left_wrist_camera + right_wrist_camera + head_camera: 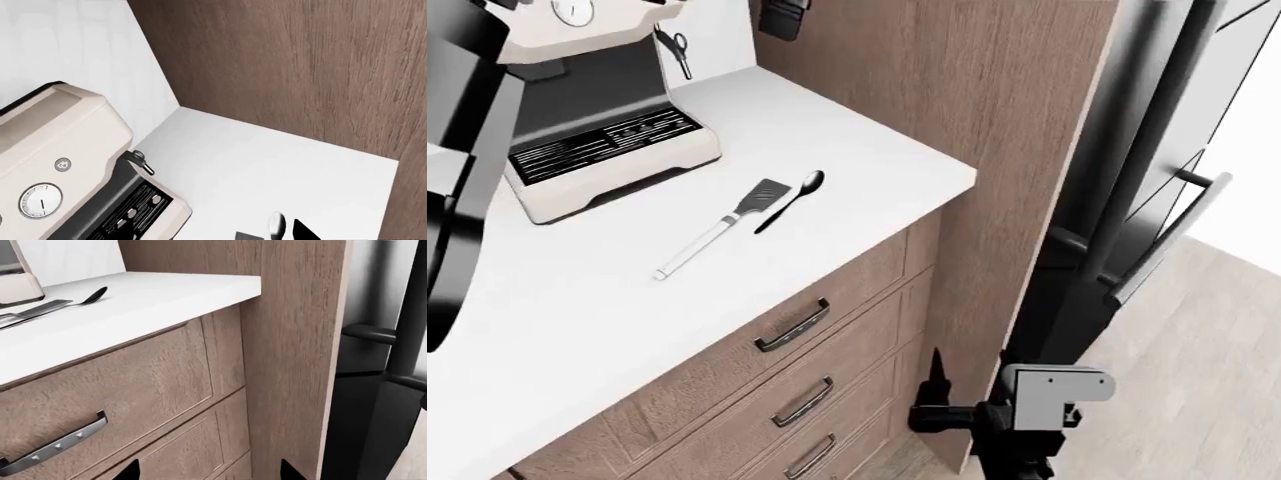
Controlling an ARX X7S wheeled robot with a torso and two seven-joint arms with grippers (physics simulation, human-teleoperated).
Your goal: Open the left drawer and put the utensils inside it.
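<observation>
Closed for now: the left drawer [834, 288], topmost of the stack under the white counter [868, 150], slim dark handle [791, 326] across its front. Up on the counter, well in front of the coffee machine [587, 110]: the slotted spatula [714, 232] and, just beside its head, the black spoon [790, 200], both lying flat. Low beside the cabinet end, the right gripper [208, 473], fingers spread with nothing between them, aimed at the drawer fronts but not touching any. Of the left gripper [279, 236], only dark slivers at the edge of its own wrist view (spread or pressed together, cannot tell). Likely trouble from here: closing on the wrong bar, since the handles sit stacked close together and look alike; slipping off so thin a bar if caught only by the fingertips; pulling off-axis and jamming the box. Later, probably, knocking the spoon while pinching the spatula, given how near they lie, or scraping the counter under such flat things. Count: two utensils, three drawer handles in the head view, one coffee machine, two grippers.
</observation>
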